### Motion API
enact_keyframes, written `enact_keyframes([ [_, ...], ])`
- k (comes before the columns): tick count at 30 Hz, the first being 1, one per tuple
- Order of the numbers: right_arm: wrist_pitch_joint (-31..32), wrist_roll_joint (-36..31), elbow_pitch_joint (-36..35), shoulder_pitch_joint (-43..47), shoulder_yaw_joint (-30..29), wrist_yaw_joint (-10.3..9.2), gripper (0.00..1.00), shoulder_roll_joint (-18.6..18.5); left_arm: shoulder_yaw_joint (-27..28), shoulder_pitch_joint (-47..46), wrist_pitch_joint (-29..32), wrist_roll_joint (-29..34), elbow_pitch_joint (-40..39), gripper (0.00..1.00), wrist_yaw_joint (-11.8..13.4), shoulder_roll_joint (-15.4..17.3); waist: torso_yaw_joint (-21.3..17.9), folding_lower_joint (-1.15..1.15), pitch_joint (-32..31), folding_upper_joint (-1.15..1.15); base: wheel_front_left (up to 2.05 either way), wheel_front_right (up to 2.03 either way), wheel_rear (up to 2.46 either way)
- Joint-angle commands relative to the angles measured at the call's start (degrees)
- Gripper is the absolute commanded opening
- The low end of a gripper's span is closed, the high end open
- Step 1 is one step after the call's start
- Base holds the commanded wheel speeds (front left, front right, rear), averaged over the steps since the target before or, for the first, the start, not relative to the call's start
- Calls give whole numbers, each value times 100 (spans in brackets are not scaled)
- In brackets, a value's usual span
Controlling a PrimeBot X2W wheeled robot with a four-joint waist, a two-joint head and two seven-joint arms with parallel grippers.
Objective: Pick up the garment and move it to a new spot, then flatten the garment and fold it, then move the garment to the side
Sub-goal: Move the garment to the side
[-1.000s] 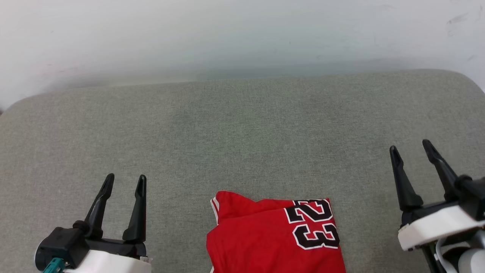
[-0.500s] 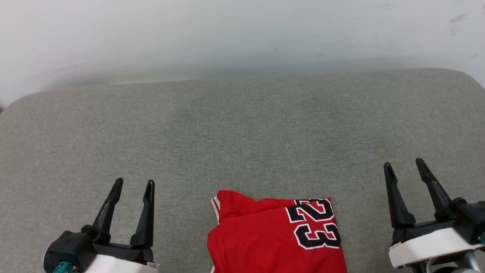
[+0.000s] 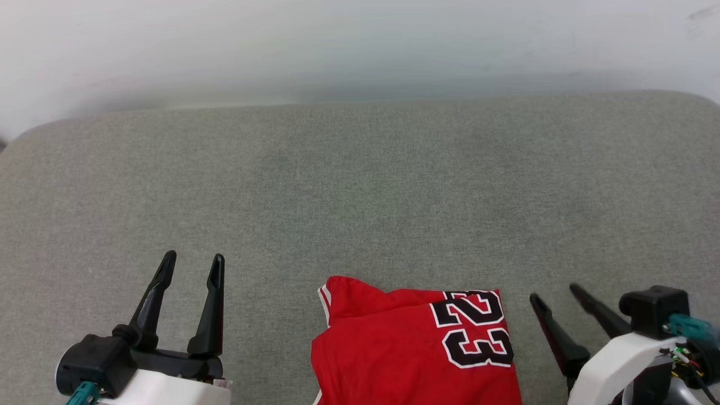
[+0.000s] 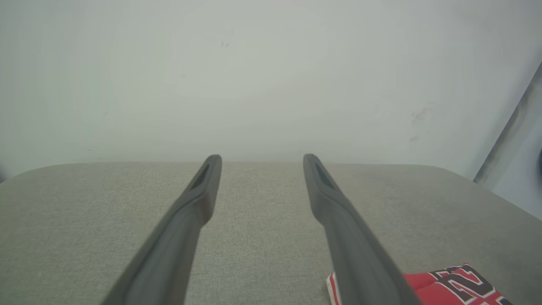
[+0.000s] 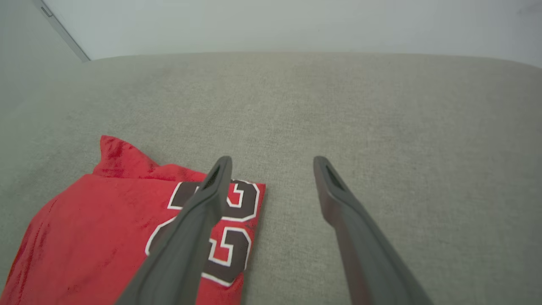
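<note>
Garment [image 3: 394, 360] just beside right hand [image 3: 554, 293]

We read this as a plain indoor room dressed like a home corner, and can't pin it closer. A wide grey-green upholstered cushion [image 3: 360, 185] with rounded corners, sofa- or bed-like, is backed by a bare white wall [image 3: 360, 45]. The wall has dark scuff marks [image 4: 420, 113] and a grey panel [image 4: 521, 169] at one side, and a folded red jersey [image 3: 416, 354] on the cushion adds the domestic note.
</note>
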Motion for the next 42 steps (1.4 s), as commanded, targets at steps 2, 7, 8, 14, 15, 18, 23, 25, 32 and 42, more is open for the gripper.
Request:
enact_keyframes([
  [2, 711, 202, -195, 71, 62, -2, 100, -150, 12, -60, -25, 16, -19, 100, -8, 18, 31, 0, 99, 0, 0, 0, 0],
  [7, 2326, 464, -484, 125, 23, -2, 100, -76, -103, -181, -25, 65, -46, 100, -8, 49, 132, 0, 281, 0, 0, 0, 0],
  [8, 2570, 413, -516, 119, 41, -2, 100, -51, -128, -211, -24, 64, -56, 100, -8, 44, 163, 0, 319, 0, 0, 0, 0],
  [14, 3401, 97, -365, -53, 13, -2, 100, 268, -232, -379, -20, 65, -58, 100, -8, 46, 388, 0, 546, 0, 0, 0, 0],
  [15, 3451, 5, -300, -83, 39, -2, 100, 288, -245, -393, -20, 73, -45, 100, -8, 45, 423, 0, 580, 0, 0, 0, 0],
  [18, 3501, -232, -25, -172, 79, -2, 100, 419, -294, -452, -20, 82, -3, 100, -8, 36, 526, 0, 665, 0, 0, 0, 0],
  [23, 3432, -399, 577, -242, 298, -1, 100, 608, -344, -514, -20, 80, 51, 100, -8, 73, 668, 0, 745, 0, 0, 0, 0],
  [25, 3379, -429, 809, -275, 402, 0, 100, 651, -350, -546, -20, 65, 65, 100, -8, 76, 697, 0, 755, 0, 0, 0, 0],
  [32, 3114, -594, 1226, -451, 615, -4, 0, 491, -404, -554, -20, 77, 118, 100, -8, 86, 716, 0, 704, 0, 0, 0, 0],
  [42, 2741, -1464, 983, -1191, 1532, -7, 0, -727, -664, -434, -20, 115, 161, 100, -8, 53, 210, 0, 450, 0, 0, 0, 0],
])
